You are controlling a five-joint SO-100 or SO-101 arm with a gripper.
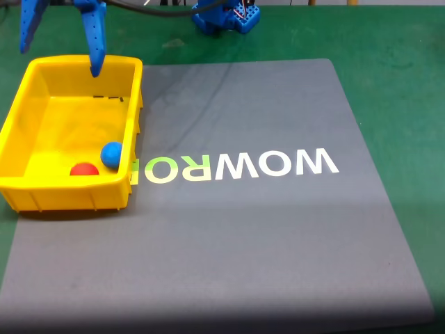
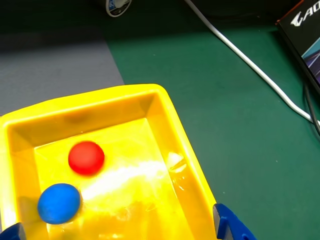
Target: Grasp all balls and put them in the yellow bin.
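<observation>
Both jaws spread above yellow bin [image 1: 42,191].

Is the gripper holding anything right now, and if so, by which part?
Nothing is held. The gripper hangs open above the yellow bin, and both the red ball and the blue ball lie on the bin's floor.

The yellow bin [image 1: 42,191] is left open above — only the red ball [image 1: 84,169] and blue ball [image 1: 111,154] lie on its floor, close together but not touching.
</observation>
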